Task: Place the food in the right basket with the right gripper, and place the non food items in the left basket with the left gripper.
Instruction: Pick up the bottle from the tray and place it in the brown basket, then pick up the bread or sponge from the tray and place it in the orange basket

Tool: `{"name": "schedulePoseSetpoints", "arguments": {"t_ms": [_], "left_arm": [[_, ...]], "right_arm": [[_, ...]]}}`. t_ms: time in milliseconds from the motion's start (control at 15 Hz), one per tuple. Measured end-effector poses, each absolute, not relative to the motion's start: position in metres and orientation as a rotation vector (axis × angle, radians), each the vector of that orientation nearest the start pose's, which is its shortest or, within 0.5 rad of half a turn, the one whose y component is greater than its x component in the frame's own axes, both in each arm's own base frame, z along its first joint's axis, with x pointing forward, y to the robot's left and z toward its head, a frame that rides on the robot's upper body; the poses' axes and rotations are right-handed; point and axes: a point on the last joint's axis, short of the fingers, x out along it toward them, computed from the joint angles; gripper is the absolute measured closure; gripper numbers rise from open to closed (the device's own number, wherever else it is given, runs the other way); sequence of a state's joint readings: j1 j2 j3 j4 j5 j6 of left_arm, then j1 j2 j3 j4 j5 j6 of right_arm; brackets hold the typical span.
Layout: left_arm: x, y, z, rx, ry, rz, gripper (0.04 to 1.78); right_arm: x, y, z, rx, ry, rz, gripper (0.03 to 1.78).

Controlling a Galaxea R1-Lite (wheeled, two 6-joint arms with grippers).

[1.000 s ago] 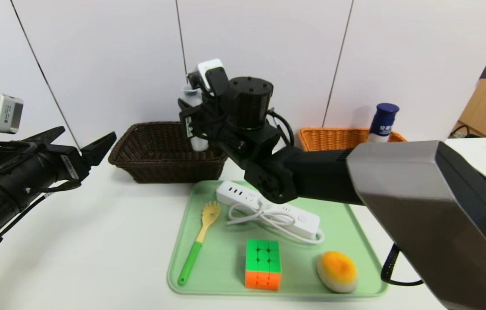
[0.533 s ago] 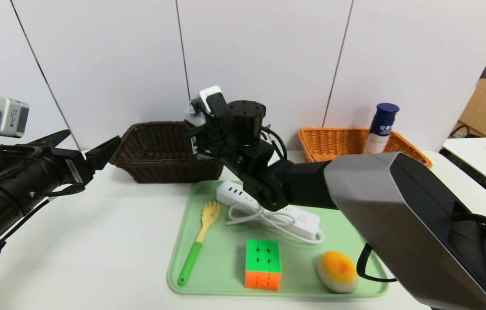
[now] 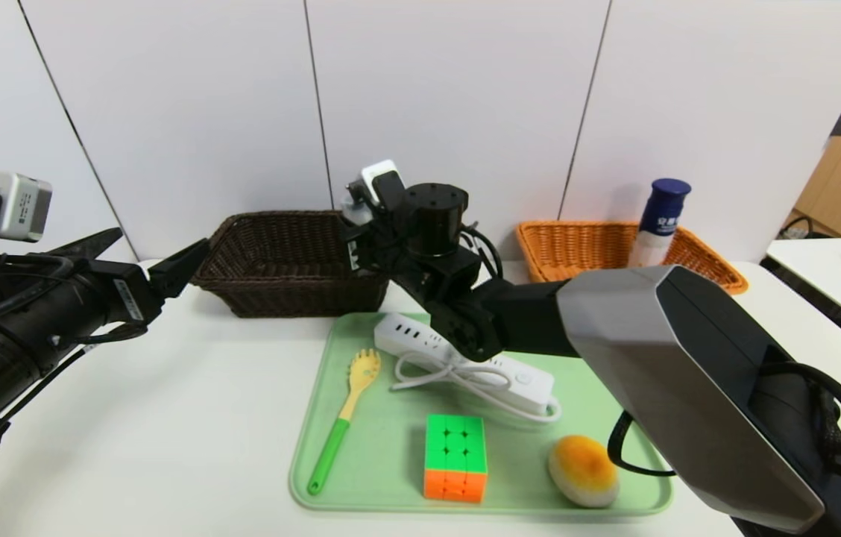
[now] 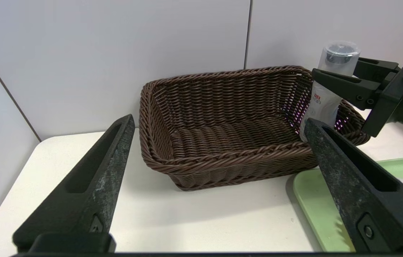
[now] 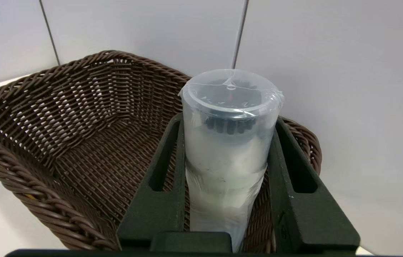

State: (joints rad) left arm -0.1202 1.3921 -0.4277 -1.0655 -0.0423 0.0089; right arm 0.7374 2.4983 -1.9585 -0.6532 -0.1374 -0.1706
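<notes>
**Desk:** What's the light like?

**Photographer:** Bright, even indoor light from overhead. The white wall (image 3: 465, 89) and table (image 4: 223, 214) are evenly lit, with no dark corners.

**Desk:** Any shadows?

**Photographer:** Only soft ones. There is a pale grey smudge on the table under the near side of the brown basket (image 4: 223, 167), and a thin rim of shade along the near edge of the green tray (image 3: 383, 462).

**Desk:** Glare?

**Photographer:** It's mild. The clear wrap on the bottle (image 5: 230, 142) catches a white sheen at its top, the silver arm cover (image 3: 659, 358) shows a broad dull highlight, and small pinkish glints show through the basket weave on its right side.

**Desk:** Distortion?

**Photographer:** In the head view, the wall seams lean outward toward the left and right edges.
</notes>
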Motion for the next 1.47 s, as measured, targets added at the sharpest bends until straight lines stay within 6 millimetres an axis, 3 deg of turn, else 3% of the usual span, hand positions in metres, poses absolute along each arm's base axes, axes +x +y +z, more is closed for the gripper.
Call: {"name": "schedulePoseSetpoints", "arguments": {"t_ms": [267,533,867,1067,1467], "left_arm": [[0.209,-0.026,0.205,0.006,-0.101,-0.162,0.13],[0.211,-0.027,0.204,0.011,-0.097,-0.162,0.13],[0.213,-0.029,0.203,0.014,-0.092,-0.17,0.13],[0.214,-0.03,0.202,0.014,-0.088,-0.177,0.13],[0.216,-0.031,0.2,0.01,-0.076,-0.177,0.13]], "right_arm": [[0.4,0.351,0.163,-0.174,-0.177,0.577,1.16],[0.403,0.348,0.163,-0.167,-0.214,0.601,0.74],[0.407,0.343,0.166,-0.158,-0.245,0.616,0.44],[0.408,0.329,0.19,-0.147,-0.311,0.567,0.33],[0.406,0.267,0.26,-0.205,-0.375,0.452,0.21]]}}
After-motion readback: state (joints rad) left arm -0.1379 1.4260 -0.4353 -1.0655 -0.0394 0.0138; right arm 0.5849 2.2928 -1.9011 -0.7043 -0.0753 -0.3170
